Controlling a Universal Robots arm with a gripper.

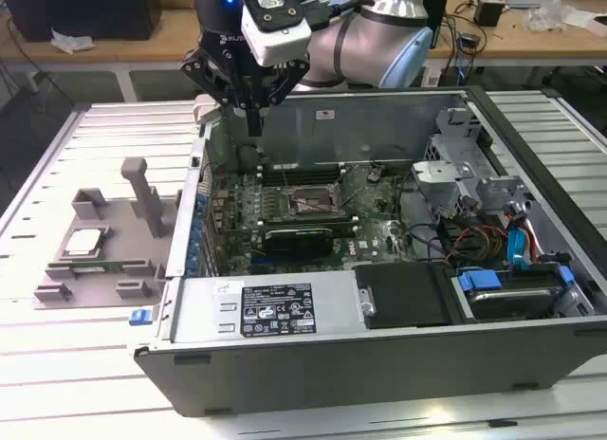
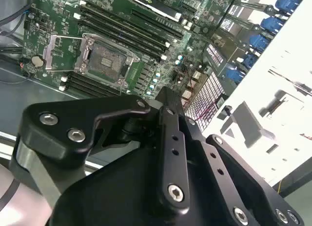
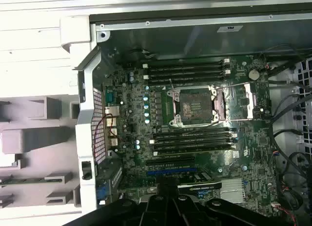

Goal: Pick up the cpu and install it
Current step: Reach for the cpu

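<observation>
Cpu: flat, metal top up, seated in the grey fixture on the table. Outside the case, beyond its wall on the exterior view's left. Not yet picked.

Jaws: up high on the arm, pointing down, over the open case, just in from that same wall near the far corner.

Key relation, exterior view: cpu at roughly 8 o'clock from the jaws, well apart, case wall between. Square part, so no long axis to line up on; edges roughly parallel to the fixture's.

Socket: about 5 o'clock from the jaws, nearer than the cpu. Open and empty in both wrist views, load plate swung aside: socket, socket.

Jaw state: closed by the look of it, tips together, nothing between them, touching nothing.

Judgement: pick step not begun.
</observation>
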